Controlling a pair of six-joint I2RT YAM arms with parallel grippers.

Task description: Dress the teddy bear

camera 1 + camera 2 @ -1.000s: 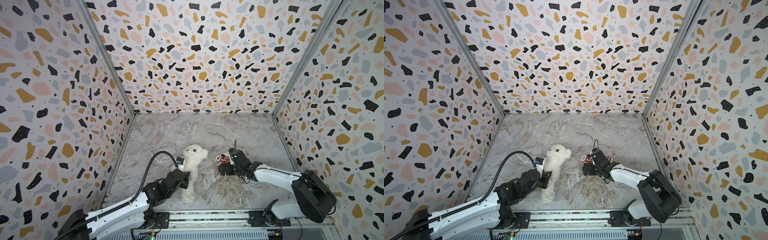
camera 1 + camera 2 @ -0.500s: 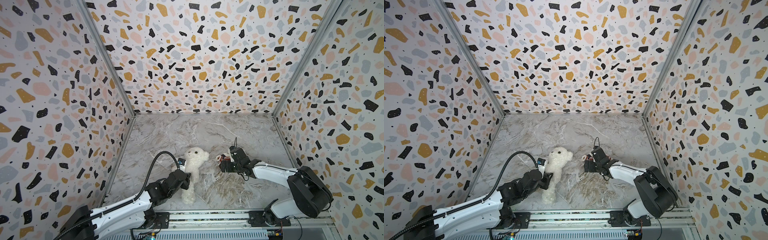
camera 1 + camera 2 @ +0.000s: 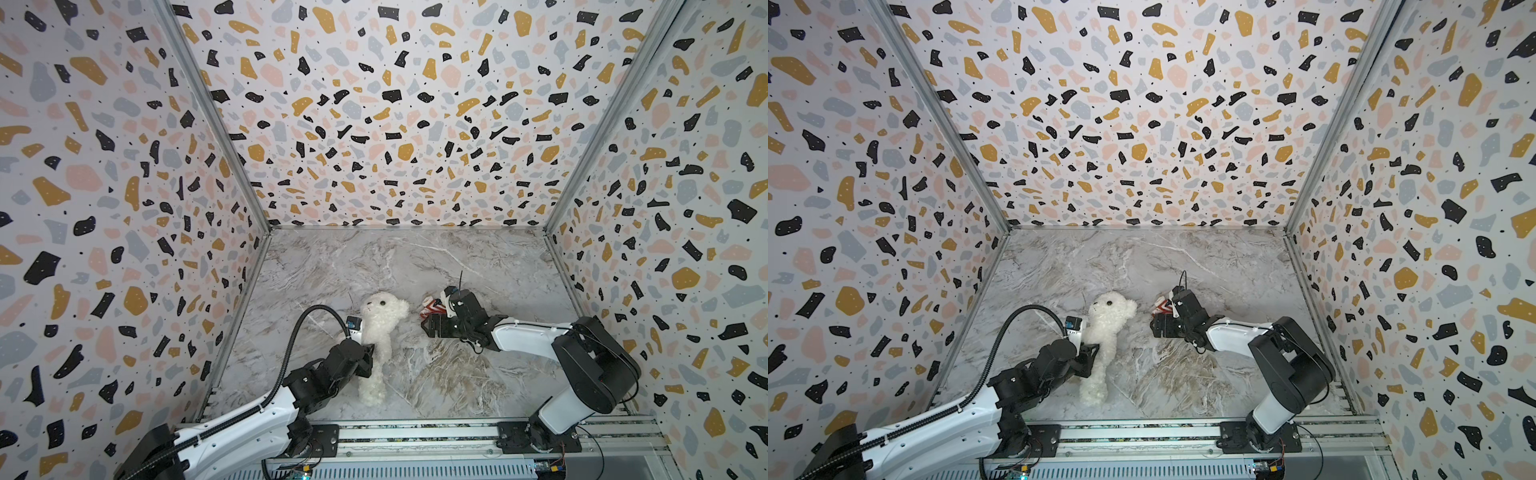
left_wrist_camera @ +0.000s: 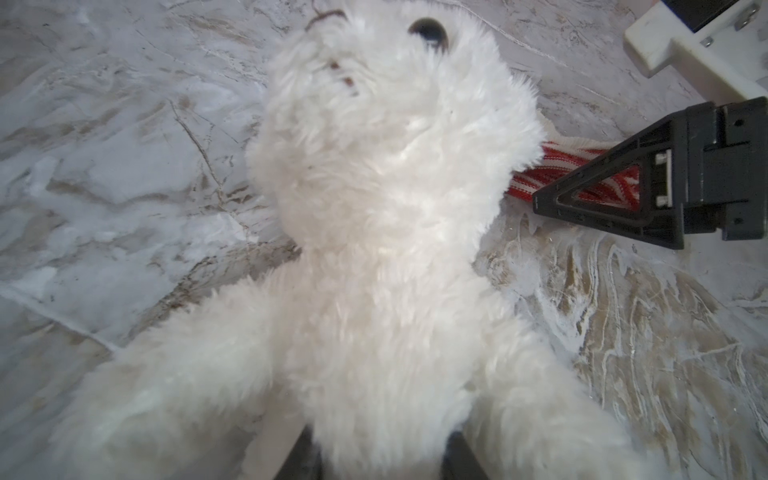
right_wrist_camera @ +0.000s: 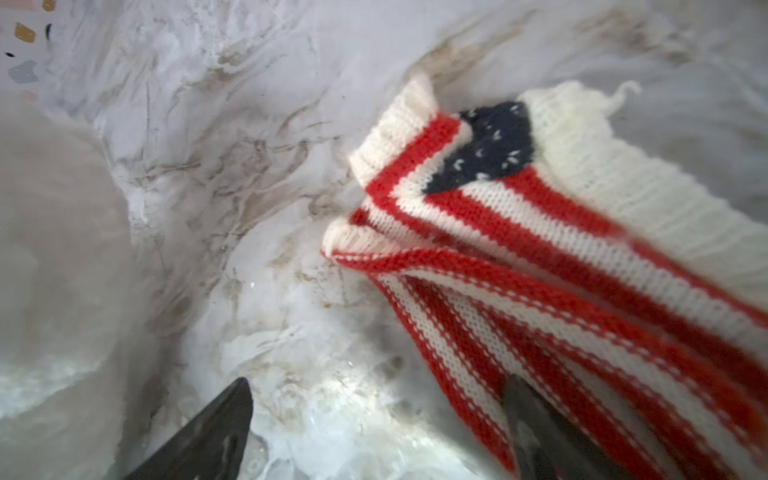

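Note:
The teddy bear, fluffy and cream-white, lies on the marble floor with its head toward the back wall. My left gripper is part open, gripping its body from the left. In the left wrist view the bear fills the frame and hides most of the left gripper. A red-and-white striped knitted sweater lies to the right of the bear's head. My right gripper stands open over its near edge. One finger rests over the stripes, the other over bare floor.
Terrazzo-patterned walls close in the left, back and right sides. A metal rail carrying both arm bases runs along the front edge. Bare marble floor stretches behind the bear and sweater.
My right gripper has slid a little left, toward the bear's head, staying open. The left gripper keeps its hold and the bear has barely shifted.

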